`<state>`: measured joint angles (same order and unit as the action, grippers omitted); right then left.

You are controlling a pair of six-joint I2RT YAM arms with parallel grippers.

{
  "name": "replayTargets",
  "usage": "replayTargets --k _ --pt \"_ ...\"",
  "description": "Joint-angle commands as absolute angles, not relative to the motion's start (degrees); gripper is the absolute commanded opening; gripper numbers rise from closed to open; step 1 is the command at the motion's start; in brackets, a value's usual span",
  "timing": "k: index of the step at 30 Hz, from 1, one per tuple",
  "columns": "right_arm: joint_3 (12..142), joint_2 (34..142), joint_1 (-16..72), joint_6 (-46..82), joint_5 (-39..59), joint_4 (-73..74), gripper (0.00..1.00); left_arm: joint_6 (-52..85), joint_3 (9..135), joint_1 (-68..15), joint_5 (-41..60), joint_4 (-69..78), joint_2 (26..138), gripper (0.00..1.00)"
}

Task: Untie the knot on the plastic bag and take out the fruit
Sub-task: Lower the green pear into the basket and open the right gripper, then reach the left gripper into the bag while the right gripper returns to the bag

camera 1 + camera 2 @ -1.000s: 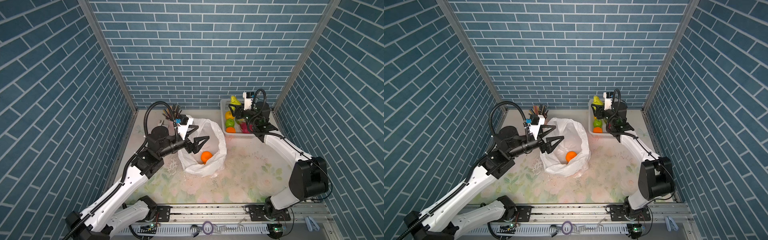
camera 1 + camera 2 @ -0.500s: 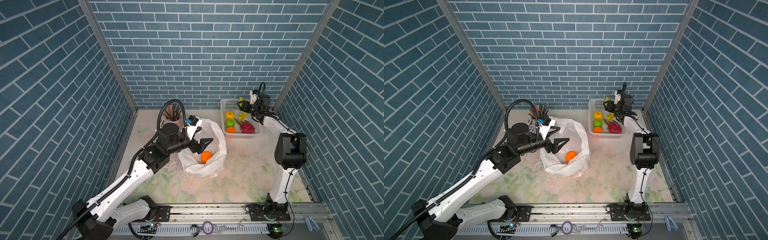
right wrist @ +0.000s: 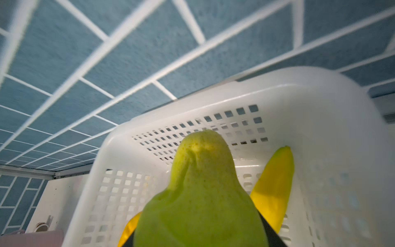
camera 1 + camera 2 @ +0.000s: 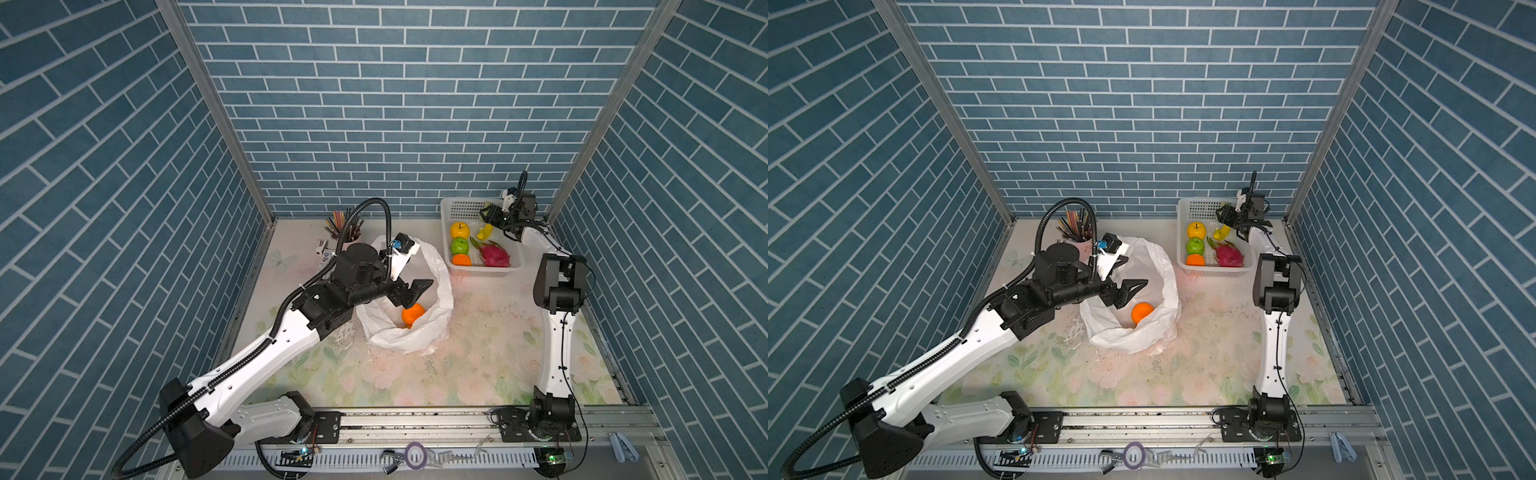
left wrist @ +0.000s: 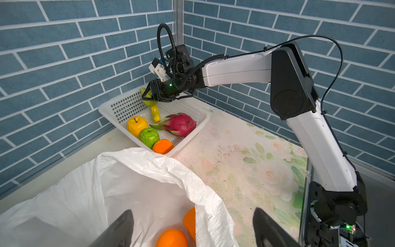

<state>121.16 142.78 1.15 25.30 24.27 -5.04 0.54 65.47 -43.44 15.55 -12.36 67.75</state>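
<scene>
The white plastic bag [image 4: 432, 328] [image 4: 1158, 328] lies mid-table with its mouth wide open; no knot shows. Two oranges [image 5: 172, 237] [image 4: 412, 314] rest inside it. My left gripper [image 4: 415, 291] [image 4: 1129, 291] [image 5: 192, 210] hangs open over the bag's mouth, nothing between its fingers. My right gripper [image 4: 488, 214] [image 5: 147, 97] [image 3: 201, 235] is shut on a green pear-shaped fruit [image 3: 201, 192] over the far end of the white basket [image 4: 457, 205]. In the basket lie a yellow apple [image 4: 460, 230], a green fruit [image 4: 459, 246], an orange [image 4: 461, 260], a pink dragon fruit [image 4: 494, 255] and a banana [image 3: 273, 188].
A cup of pencils [image 4: 345, 226] stands at the back left, behind the bag. Blue brick walls close in on three sides. The basket sits in the back right corner. A metal rail [image 4: 415, 419] runs along the front edge.
My right arm has folded upright and carried the green fruit to the basket's far end. My left gripper has shifted a little further over the bag's mouth, still open.
</scene>
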Motion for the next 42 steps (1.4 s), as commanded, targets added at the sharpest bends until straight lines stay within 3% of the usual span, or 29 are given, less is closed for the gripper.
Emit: replayTargets --k 1,5,11,15,27,36,42 --pt "123.75 145.27 1.41 26.62 25.06 -7.67 0.53 -0.88 67.15 -43.65 14.31 -13.27 68.51 0.87" --pt "123.57 146.75 1.41 27.93 25.37 -8.03 0.57 -0.86 67.32 -43.69 15.19 -13.01 69.43 0.87" --pt "123.6 145.65 1.42 28.09 26.4 -9.47 0.81 -0.51 66.76 -43.68 14.7 -11.8 69.46 0.87" --pt "121.47 141.59 1.41 27.45 25.25 -9.14 0.87 0.24 65.62 -43.68 13.42 -11.09 68.01 0.87" --pt "110.39 125.93 1.41 26.17 24.02 -7.11 0.91 2.95 61.66 -43.67 11.75 -10.9 63.52 0.87" --pt "93.75 106.27 3.01 26.28 25.13 -4.84 0.9 7.72 59.63 -43.77 9.67 -13.28 62.05 0.85" --pt "81.95 91.31 7.42 25.76 24.45 -7.88 0.89 11.23 57.82 -43.94 11.64 -13.54 62.9 0.75"
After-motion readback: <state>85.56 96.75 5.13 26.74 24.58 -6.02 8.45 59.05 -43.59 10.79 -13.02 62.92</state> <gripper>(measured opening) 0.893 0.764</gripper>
